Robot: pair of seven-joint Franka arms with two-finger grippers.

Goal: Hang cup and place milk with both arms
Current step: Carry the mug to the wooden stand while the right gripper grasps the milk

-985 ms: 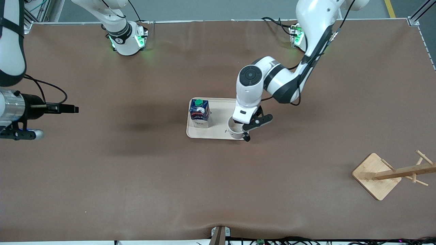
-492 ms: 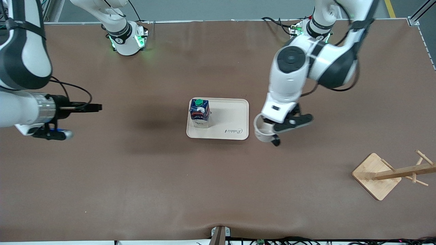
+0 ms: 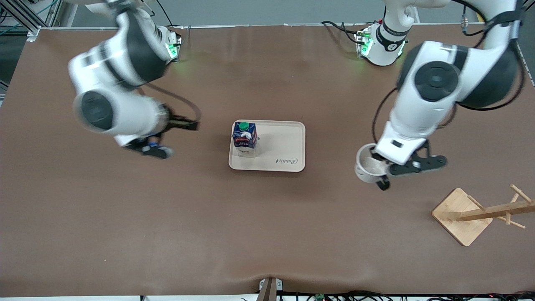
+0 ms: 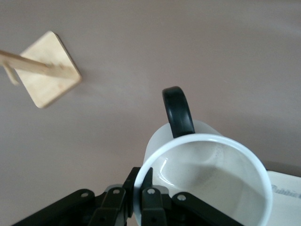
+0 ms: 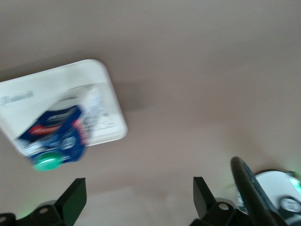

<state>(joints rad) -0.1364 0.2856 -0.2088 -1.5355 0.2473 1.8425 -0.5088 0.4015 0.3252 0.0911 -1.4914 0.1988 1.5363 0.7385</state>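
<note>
Cup (image 3: 368, 168) is pinched by rim in left tool (image 3: 381, 172), handle kept free for rack (image 3: 480, 215); right tool (image 3: 156, 146), fully open and empty, is over table nr milk (image 3: 245, 139).

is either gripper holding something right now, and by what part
The left gripper holds the cup by its rim. The right gripper is open and holds nothing.

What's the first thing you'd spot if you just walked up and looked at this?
The left gripper carries a white cup by its rim in the air, over bare table between the tray and the wooden rack at the left arm's end. The blue milk with a green cap stands on the tray mid-table. The right gripper, wide open, hangs over the table beside the tray, toward the right arm's end.
</note>
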